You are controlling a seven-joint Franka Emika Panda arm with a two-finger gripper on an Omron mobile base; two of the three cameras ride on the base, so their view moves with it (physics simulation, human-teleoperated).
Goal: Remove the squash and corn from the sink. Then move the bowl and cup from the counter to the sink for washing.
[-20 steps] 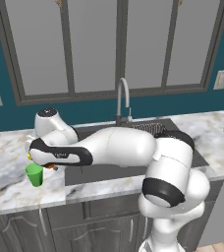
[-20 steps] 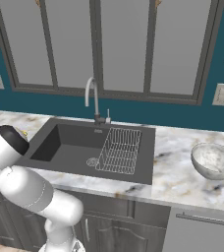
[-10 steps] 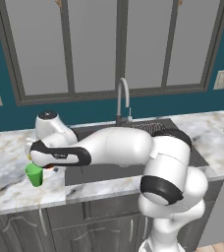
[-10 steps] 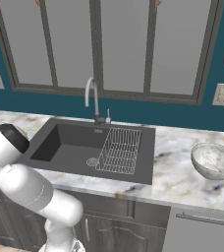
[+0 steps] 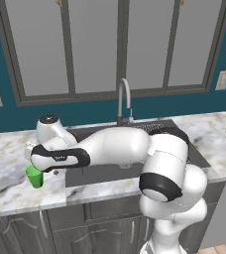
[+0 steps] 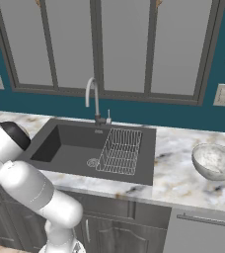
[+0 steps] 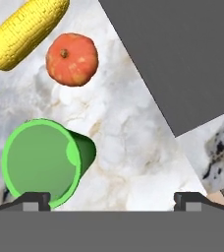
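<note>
Spread pincer (image 7: 111,199) above green cup (image 7: 42,162) at bench (image 7: 128,142) left end: shift toward cup until rim sits between tips, lower, pinch gently, avoiding squash (image 7: 72,59) and corn (image 7: 25,25).

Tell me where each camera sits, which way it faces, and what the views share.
Left base view: behind the arm to its left, facing the dark grey sink and small green cup; the white arm reaches left.
Right base view: behind to its right, facing the sink and speckled stone bowl; the arm is lower left.
Hand view: on the hand, looking down at the cup, round orange-red squash and yellow corn cob; open gripper.
Both base views share sink and bowl.
</note>
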